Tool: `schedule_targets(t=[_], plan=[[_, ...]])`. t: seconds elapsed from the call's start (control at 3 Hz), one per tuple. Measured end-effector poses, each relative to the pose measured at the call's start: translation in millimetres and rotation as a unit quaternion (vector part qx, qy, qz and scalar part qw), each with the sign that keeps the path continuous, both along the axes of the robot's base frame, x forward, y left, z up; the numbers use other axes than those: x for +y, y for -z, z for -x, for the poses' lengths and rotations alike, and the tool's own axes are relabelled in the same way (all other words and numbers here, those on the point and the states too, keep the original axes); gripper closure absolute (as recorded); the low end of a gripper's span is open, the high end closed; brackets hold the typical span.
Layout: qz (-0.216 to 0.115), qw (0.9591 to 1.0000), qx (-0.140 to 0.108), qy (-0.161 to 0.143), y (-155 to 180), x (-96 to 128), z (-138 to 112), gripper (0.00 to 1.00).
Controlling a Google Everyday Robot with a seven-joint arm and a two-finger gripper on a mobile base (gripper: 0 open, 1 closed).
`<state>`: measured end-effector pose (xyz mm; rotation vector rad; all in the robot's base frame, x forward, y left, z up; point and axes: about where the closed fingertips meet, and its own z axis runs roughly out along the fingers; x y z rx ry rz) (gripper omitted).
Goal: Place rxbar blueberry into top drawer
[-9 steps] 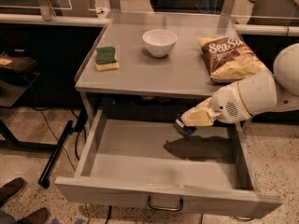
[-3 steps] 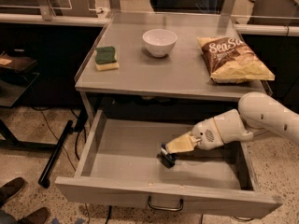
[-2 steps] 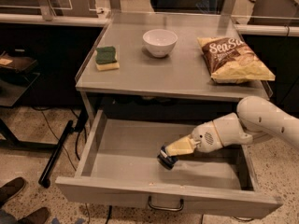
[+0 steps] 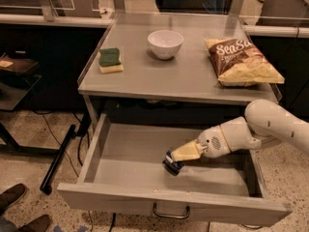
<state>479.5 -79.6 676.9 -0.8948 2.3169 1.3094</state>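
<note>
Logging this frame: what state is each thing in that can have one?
Wide grey top drawer: pulled open.
Dark navy-blue rxbar blueberry: being released, tilted, low over the drawer floor.
Robot gripper: inside the drawer, opening around the bar.
White bowl: upright, looks empty.
Brown-and-yellow chip bag: lying flat on the tabletop.
Green-and-yellow sponge: lying green side up.

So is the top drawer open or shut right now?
Open: the top drawer is pulled out, its grey floor showing, and the gripper is releasing the rxbar blueberry inside it.
</note>
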Motion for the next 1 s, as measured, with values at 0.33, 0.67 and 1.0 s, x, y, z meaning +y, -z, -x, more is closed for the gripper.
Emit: schedule_targets(t=[0.33,0.67,1.0], plan=[[0.0,1.0,0.0,0.0,0.0,0.0,0.0,0.27],[0.0,1.0,0.0,0.0,0.0,0.1,0.0,0.0],[0.0,1.0,0.0,0.0,0.0,0.1,0.0,0.0]])
